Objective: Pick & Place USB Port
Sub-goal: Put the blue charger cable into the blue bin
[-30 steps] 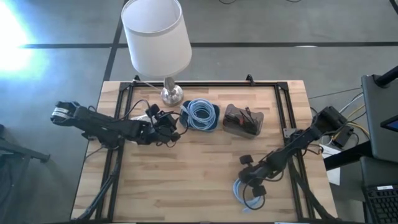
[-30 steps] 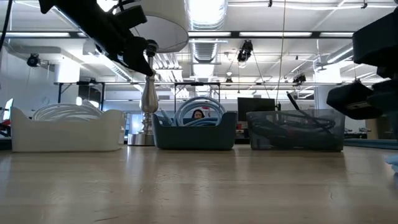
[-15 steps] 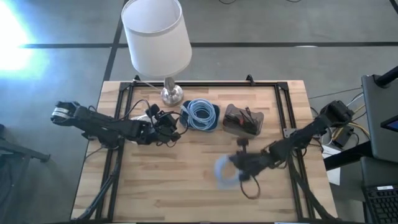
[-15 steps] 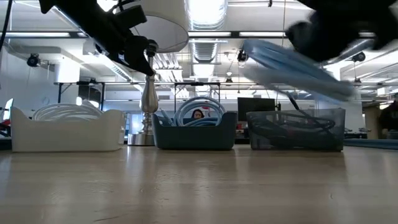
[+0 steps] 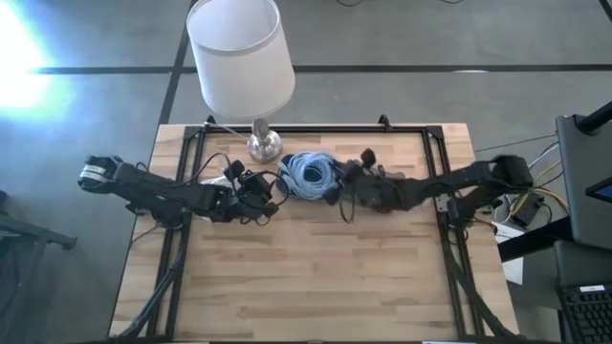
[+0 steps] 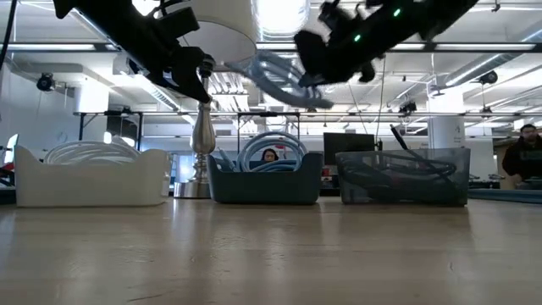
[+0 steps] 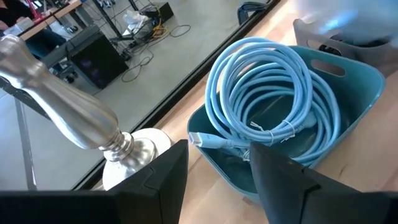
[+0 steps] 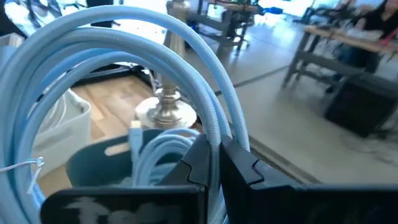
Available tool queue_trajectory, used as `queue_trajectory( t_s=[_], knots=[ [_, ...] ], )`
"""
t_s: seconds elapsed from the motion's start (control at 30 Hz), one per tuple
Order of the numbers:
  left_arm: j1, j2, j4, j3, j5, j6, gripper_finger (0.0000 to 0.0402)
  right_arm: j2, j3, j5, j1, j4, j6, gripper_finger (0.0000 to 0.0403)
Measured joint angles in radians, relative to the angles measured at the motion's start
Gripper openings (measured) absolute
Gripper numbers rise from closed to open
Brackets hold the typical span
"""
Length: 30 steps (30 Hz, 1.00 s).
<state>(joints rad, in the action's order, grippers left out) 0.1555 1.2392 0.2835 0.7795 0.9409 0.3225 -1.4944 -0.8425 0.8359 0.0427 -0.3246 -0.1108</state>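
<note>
A light blue coiled cable [image 6: 275, 74] hangs high above the table, with my right gripper [image 5: 337, 186] shut on it. It is right over the blue bin [image 6: 267, 182], which holds another coil of the same blue cable [image 7: 261, 99]. In the right wrist view the held coil [image 8: 124, 37] loops up beyond the fingers, with the bin below it. My left gripper [image 5: 253, 191] waits open just left of the blue bin, looking into it, and touches nothing. My right gripper pinches several strands of the coil's loop [image 8: 214, 134] between its two fingers. The fingers come nearly level from the table's right and lie across the strands. The coil is lifted clear and stands out tilted beyond the fingertips, above the blue bin.
A lamp with a white shade [image 5: 239, 57] stands on its metal base [image 5: 263, 143] at the far edge, close behind the blue bin. A white bin [image 6: 93, 174] is left of the blue bin and a clear bin [image 6: 402, 174] with dark cables is right of it. A person [image 6: 525, 157] is in the room beyond.
My right gripper has risen from the table's near right corner and swung toward the far edge and left, tipping from pointing down to nearly level. It has carried the blue coil off the table to a place above the blue bin.
</note>
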Motion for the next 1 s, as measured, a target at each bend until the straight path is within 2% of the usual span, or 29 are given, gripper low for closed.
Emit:
queue_trajectory(
  t_s=[0.13, 0.33, 0.47, 0.7, 1.0],
  knots=[
    [0.0, 0.0, 0.0, 0.0, 0.0, 0.0, 0.0177, -0.133, -0.008, -0.125, -0.072, -0.13, 0.018, 0.0013],
    [0.0, 0.0, 0.001, 0.0, 0.0, 0.0, 0.0177, -0.301, -0.094, -0.095, -0.124, -0.114, 0.004, 0.0014],
    [0.0, 0.0, 0.0, 0.0, 0.0, 0.0, 0.0177, -0.369, -0.188, -0.092, -0.136, 0.06, -0.013, 0.0028],
    [0.0, 0.0, 0.001, 0.0, 0.0, 0.0, 0.0177, -0.417, -0.363, -0.046, -0.136, 0.365, -0.111, 0.0073],
    [0.0, 0.001, 0.002, 0.0, 0.0, -0.001, 0.0177, -0.384, -0.417, -0.049, -0.134, 0.445, -0.115, 0.011]
  ],
)
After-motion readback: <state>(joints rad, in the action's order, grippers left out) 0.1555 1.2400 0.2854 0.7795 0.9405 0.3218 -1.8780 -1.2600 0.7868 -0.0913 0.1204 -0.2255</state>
